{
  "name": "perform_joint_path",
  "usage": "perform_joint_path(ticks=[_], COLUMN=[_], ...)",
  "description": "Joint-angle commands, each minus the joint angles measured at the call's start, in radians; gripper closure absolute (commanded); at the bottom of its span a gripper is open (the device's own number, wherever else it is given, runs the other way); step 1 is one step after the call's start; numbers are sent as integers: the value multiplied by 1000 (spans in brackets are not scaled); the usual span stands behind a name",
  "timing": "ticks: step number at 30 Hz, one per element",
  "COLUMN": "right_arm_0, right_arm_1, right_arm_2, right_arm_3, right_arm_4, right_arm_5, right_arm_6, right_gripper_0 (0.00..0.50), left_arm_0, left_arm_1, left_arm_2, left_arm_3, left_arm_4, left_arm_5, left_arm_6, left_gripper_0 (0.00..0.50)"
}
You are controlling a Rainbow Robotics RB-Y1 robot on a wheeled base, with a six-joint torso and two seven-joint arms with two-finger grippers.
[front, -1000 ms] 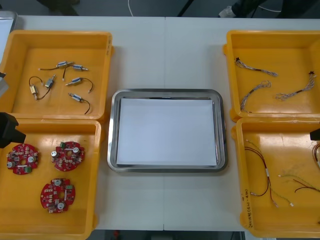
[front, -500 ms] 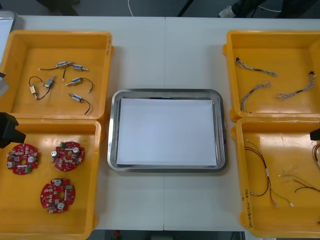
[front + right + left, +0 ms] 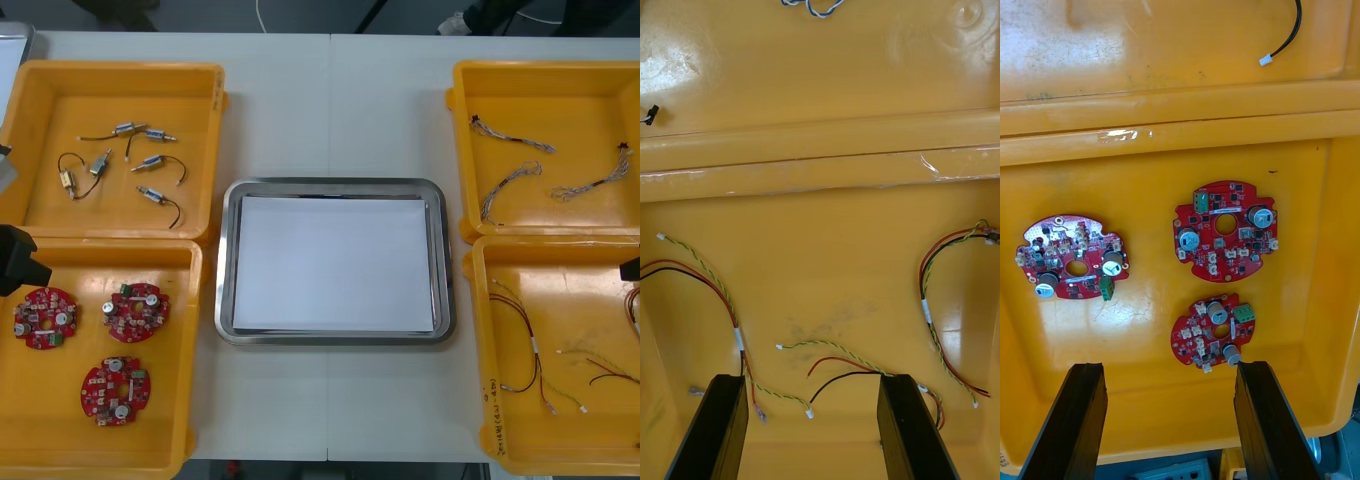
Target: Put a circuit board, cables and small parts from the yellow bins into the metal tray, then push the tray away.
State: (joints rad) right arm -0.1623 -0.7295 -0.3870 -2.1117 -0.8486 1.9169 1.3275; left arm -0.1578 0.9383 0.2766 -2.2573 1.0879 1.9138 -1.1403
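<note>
Left gripper (image 3: pixel 1169 367) hangs over the near-left yellow bin (image 3: pixel 195 300), fingers spread wide with nothing between them. Three round red circuit boards (image 3: pixel 135 311) lie flat on that bin's floor, all apart from each other. One lies just past the fingertips, in line with the gap; the other two are farther out. Right gripper (image 3: pixel 812 379), same story over the near-right yellow bin (image 3: pixel 478 350): fingers wide apart, gripping nothing. Red and yellow cables (image 3: pixel 520 350) are loose on that bin's floor, and one runs across between the two fingers, lying flat, not pinched. Metal tray (image 3: pixel 335 185) sits mid-table between the left and right bins, white inside, square to the table (image 3: pixel 330 100) edges. Farther back, the far-left yellow bin (image 3: pixel 215 100) has small metal parts (image 3: pixel 150 163) with dark leads, scattered around its middle. Far-right yellow bin (image 3: pixel 460 150) holds three twisted blue and white cables (image 3: pixel 510 185), spread apart on its floor.
</note>
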Motion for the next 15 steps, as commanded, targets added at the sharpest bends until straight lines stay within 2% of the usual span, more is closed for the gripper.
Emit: perform_joint_path(ticks=[1,15], right_arm_0=[13,13], right_arm_1=[-37,-37], right_arm_2=[-32,-32], right_arm_3=[-4,-4], right_arm_4=[-7,-7], right_arm_5=[3,3], right_arm_6=[28,28], right_gripper_0=[0,0], left_arm_0=[18,18], left_arm_1=[47,47], left_arm_2=[32,32], left_arm_3=[-25,-25], left_arm_4=[-3,-3], left_arm_5=[6,6], left_arm_6=[-56,-56], left_gripper_0=[0,0])
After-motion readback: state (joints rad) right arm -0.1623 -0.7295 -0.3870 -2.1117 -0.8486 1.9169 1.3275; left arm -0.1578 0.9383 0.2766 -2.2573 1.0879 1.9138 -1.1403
